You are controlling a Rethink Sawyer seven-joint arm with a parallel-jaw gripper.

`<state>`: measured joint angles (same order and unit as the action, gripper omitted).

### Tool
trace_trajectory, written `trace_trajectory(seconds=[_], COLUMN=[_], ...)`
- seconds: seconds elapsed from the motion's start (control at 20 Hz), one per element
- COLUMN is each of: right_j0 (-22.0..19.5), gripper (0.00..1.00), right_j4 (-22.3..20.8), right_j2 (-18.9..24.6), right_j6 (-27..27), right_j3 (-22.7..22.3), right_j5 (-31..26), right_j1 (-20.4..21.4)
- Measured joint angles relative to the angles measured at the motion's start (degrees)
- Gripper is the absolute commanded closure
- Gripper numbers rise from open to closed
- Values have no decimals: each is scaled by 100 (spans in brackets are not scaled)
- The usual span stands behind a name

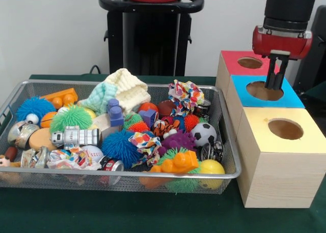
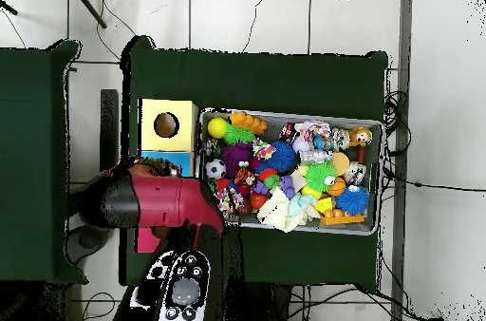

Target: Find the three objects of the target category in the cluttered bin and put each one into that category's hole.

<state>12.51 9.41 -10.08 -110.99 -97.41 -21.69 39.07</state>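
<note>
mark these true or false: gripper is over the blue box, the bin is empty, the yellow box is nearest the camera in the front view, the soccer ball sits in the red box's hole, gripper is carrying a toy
1. The gripper hangs over the blue box. True: its tips point down at that box's hole.
2. The bin is empty. False: it is packed with toys and cloth.
3. The yellow box is nearest the camera in the front view. True: the blue one and the red box stand behind it.
4. The soccer ball sits in the red box's hole. False: it lies in the bin, near its right end.
5. The gripper is carrying a toy. False: nothing shows between the jaws.
</note>
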Motion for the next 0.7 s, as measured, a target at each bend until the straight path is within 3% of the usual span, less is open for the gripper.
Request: trace_trajectory(seconds=[0.7], right_j0=[-156], gripper=[100], right_j4=[-133], right_j2=[-7], right_j6=[0], right_j3=[638], right_j5=[-1591], right_j1=[608])
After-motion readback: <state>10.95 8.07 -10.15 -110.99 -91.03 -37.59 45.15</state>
